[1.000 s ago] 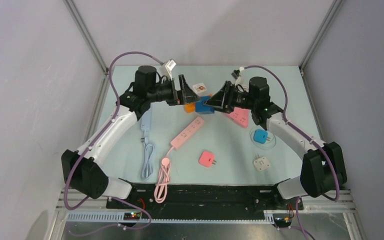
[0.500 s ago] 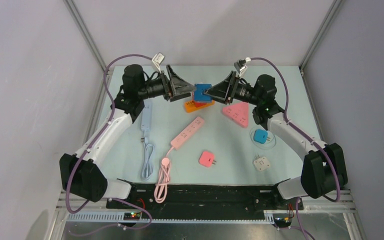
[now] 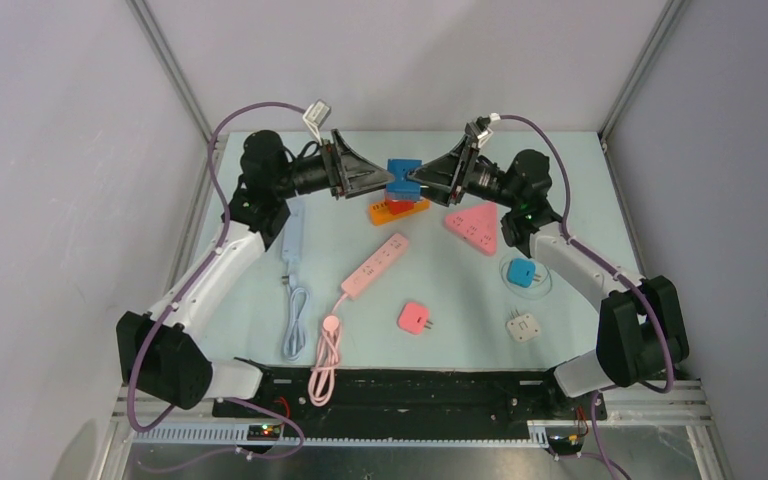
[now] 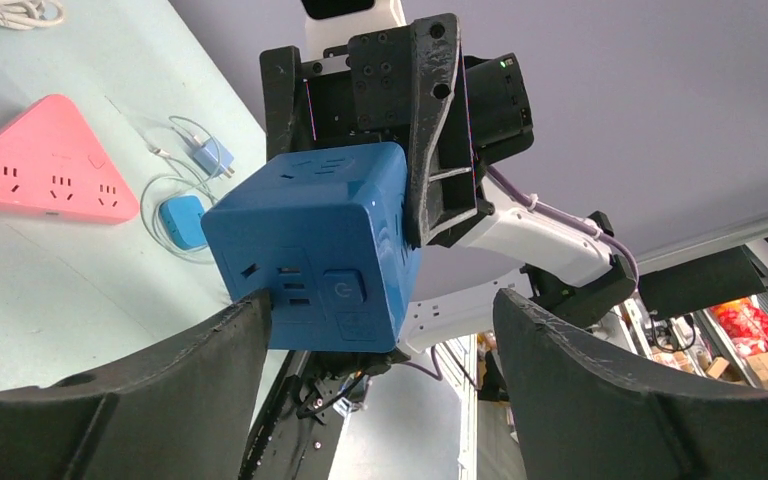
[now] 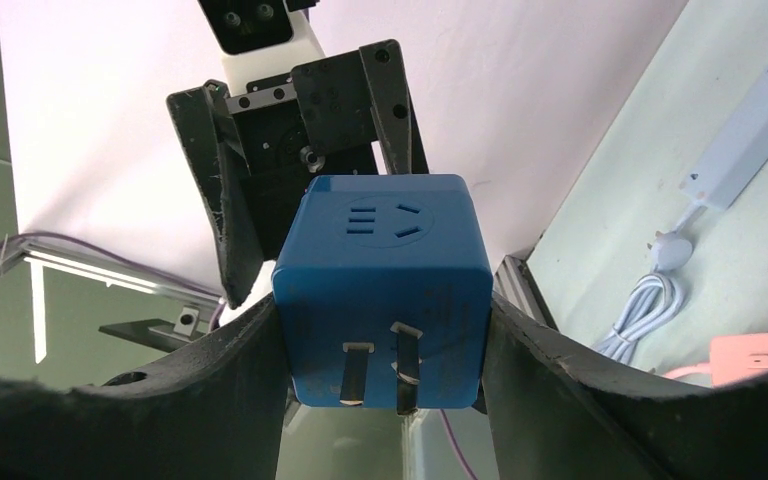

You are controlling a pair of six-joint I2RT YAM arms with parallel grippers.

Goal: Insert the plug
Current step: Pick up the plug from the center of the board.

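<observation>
1. Pale surface (image 3: pixel 440 290), grey walls.
2. Blue cube plug (image 3: pixel 402 177) hangs above the orange strip (image 3: pixel 378 213), half hiding it.
3. Right pincer (image 5: pixel 385 345) clamps it.
4. Left pincer (image 4: pixel 380 305) straddles it, jaws released; contact hard to judge.

Blue cube (image 4: pixel 310 230) bears a power sign on its button (image 4: pixel 343 289); other print seems unreadable.

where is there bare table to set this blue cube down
The widest bare table is mid-way, bordered by the pink strip, pink triangle socket, blue charger and pink plug. A smaller gap sits between the pink plug and the white plug. Crowded: back centre, where the orange strip lies below the blue cube, and the left side with the pale blue strip.
</observation>
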